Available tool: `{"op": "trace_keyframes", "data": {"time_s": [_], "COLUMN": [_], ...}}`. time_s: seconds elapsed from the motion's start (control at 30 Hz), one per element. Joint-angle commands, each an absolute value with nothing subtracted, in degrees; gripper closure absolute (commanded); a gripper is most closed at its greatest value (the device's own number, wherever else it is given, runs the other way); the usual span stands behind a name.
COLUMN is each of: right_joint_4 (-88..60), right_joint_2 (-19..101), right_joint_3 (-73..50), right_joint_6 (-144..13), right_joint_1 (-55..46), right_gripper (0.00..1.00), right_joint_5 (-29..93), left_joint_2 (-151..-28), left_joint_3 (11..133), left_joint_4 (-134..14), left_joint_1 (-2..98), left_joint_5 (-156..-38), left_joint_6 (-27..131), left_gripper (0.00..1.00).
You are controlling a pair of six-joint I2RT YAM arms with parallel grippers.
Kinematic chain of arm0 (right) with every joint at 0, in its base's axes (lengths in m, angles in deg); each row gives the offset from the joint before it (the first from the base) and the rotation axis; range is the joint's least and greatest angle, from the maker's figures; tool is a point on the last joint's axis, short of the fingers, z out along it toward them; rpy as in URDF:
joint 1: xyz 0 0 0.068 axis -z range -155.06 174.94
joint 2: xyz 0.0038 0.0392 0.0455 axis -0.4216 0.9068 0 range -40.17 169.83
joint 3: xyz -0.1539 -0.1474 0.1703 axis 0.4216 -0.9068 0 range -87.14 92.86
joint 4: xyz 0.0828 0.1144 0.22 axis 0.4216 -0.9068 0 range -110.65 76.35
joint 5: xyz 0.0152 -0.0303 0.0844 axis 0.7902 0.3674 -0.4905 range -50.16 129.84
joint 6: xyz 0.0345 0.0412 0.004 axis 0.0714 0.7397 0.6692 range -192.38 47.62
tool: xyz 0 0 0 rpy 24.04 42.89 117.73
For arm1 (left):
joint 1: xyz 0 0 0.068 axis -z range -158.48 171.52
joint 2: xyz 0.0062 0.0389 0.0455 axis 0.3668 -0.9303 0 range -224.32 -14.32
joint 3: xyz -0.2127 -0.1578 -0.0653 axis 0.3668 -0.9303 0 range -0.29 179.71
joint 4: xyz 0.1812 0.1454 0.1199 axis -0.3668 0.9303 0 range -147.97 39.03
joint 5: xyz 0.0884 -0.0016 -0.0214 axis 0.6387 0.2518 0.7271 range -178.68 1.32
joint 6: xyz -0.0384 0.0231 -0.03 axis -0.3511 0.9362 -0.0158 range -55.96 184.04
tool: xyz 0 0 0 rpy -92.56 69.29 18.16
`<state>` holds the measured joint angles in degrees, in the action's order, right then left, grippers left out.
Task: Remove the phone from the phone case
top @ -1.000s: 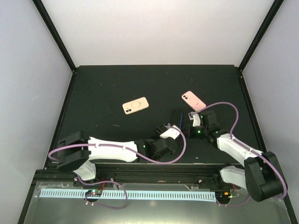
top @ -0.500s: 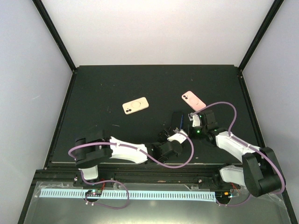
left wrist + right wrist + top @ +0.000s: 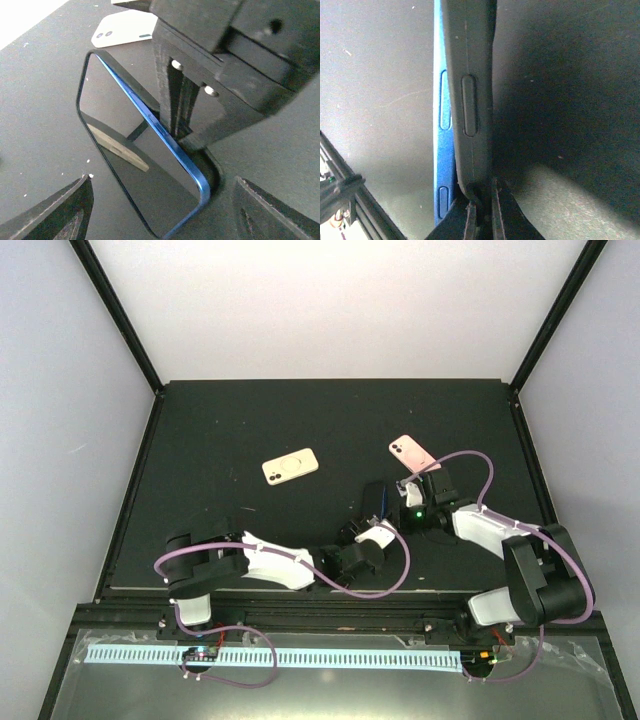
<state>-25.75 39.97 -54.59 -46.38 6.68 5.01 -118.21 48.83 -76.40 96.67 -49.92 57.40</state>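
You're partway: right gripper (image 3: 482, 211) clamps the dark grey rubber case (image 3: 470, 75), blue glass-fronted phone (image 3: 132, 155) half out of it, left gripper (image 3: 162, 185) spread.

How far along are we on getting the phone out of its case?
Begun: one long edge of the blue phone stands out of the dark case. In hand: the right gripper pinches the case rim; the left gripper hangs open around the phone. Left: a corner sits in the case; pull the phone free.
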Motion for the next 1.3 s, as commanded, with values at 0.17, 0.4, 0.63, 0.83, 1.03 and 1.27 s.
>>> {"op": "trace_keyframes", "data": {"time_s": [0.17, 0.4, 0.63, 0.83, 1.03, 1.27], "right_joint_4": [-30.26, -38.05, -42.34, -41.89, -43.93, -46.59], "right_joint_2": [46.02, 53.25, 54.19, 53.77, 42.21, 37.0], "right_joint_3": [-48.12, -40.5, -40.06, -40.57, -43.0, -45.37], "right_joint_6": [-50.28, -56.41, -58.97, -56.46, -48.43, -43.25], "right_joint_1": [6.72, 6.74, 6.74, 7.09, 7.79, 8.12], "right_gripper": [0.99, 0.99, 0.99, 0.99, 0.99, 0.99], "right_joint_5": [-6.17, -10.52, -14.24, -13.86, 14.53, 14.76], "left_joint_2": [-116.21, -117.26, -115.64, -114.6, -109.62, -108.85], "left_joint_3": [46.83, 47.07, 44.17, 42.68, 36.51, 33.83], "left_joint_4": [-79.95, -79.76, -84.29, -84.22, -89.64, -95.86], "left_joint_1": [94.91, 94.75, 94.93, 93.4, 92.3, 91.1], "left_joint_5": [-50.72, -49.4, -48.5, -48.85, -49.81, -54.71], "left_joint_6": [56.21, 53.5, 55.13, 51.42, 48.41, 49.57], "left_gripper": [0.24, 0.26, 0.3, 0.2, 0.15, 0.2]}}
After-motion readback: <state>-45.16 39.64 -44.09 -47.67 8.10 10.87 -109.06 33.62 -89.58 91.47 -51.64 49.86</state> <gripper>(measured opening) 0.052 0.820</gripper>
